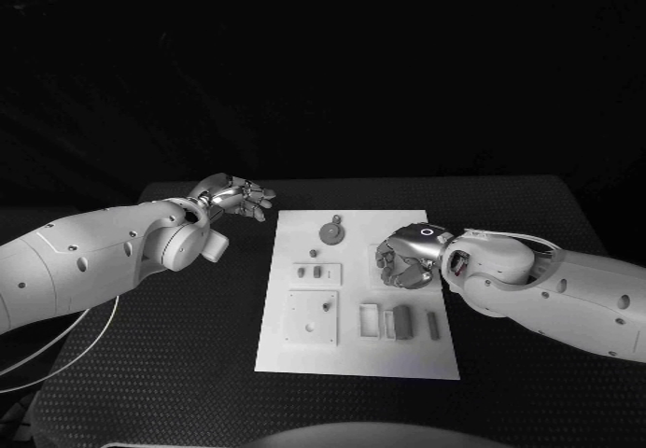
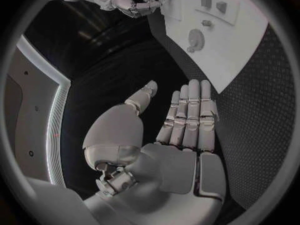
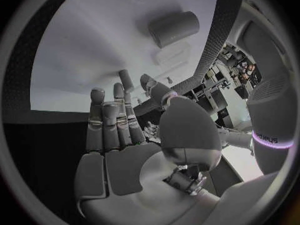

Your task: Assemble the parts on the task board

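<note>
On the black table [image 1: 161, 373] the white task board [image 1: 411, 359] lies flat, grey parts resting on it: a round part [image 1: 331, 231] near the far edge, a long part [image 1: 433, 323] toward the near right. The left robot hand [image 1: 237, 197] hovers off the board's far left corner, fingers extended, holding nothing. The right robot hand [image 1: 408, 257] hangs over the board's right side, fingers partly curled and close together, empty.

Matt white task board [image 1: 299, 359] lies on a dimpled, rough black table [image 1: 161, 373].
</note>
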Controlling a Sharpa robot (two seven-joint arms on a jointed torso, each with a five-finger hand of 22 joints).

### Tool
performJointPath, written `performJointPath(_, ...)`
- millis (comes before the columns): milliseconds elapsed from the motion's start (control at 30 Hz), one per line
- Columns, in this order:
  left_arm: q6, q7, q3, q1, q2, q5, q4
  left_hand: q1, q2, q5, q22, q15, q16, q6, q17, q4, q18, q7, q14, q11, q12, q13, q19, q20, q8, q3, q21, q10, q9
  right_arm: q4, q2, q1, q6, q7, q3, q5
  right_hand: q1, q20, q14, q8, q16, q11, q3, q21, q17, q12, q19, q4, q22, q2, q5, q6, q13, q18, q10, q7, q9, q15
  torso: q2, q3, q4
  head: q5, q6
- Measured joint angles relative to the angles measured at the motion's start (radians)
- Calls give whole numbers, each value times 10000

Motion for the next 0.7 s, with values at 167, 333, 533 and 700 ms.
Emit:
performJointPath(167, 6, -2, 0, -5, -2, 7, 0, 0, 0, 0, 0, 0, 0, 0, 0, 0, 0, 0, 0, 0, 0, 0, 0, 0, 0, 0, 0, 0, -9, 12, 6, -13, -87, -21, 3, -95, 90, -35, 134, 80, 0, -137, -23, 0, -33, 91, 109, -295, -1, 359, 0, 253, 143, -11, 278, -60, -49, -102, 0, -6, -7, 20, -37)
performJointPath(333, 9, -10, 0, -5, -12, 11, 2, 0, 0, 0, 0, 0, 0, 0, 9, 0, 0, 0, 0, 0, 0, -1, 0, 0, 0, 0, 0, 0, -9, 12, 25, -35, -135, -34, 3, -163, 217, -53, 197, 175, 0, -232, 38, 0, -51, 201, 197, -466, -1, 711, 0, 474, 281, -12, 528, -145, -65, -208, -1, -6, -14, 26, -61)
performJointPath(533, 15, -18, 0, -5, -11, 13, 16, 0, 0, 0, 1, 0, -39, 0, 8, 0, 0, 0, 0, 0, 0, -1, 0, 0, 0, 0, 0, 0, -11, -6, 100, -60, -179, -55, 3, -265, 391, -89, 272, 238, 38, -334, 44, 0, -66, 251, 234, -472, -2, 886, -1, 673, 442, -12, 655, -233, -89, -283, -3, -6, -19, 27, -90)
performJointPath(700, 18, -26, 0, -5, -11, 14, 24, 0, 0, 0, 1, 0, -39, 0, 9, 0, -1, 0, 0, 0, 0, -1, 0, 0, 0, 0, 0, 0, -19, -172, 242, -65, -174, -121, 19, -350, 441, -89, 276, 272, 38, -336, 42, 0, -66, 251, 234, -524, -2, 936, 0, 674, 483, -12, 657, -232, -88, -287, -4, -5, -20, 20, -108)
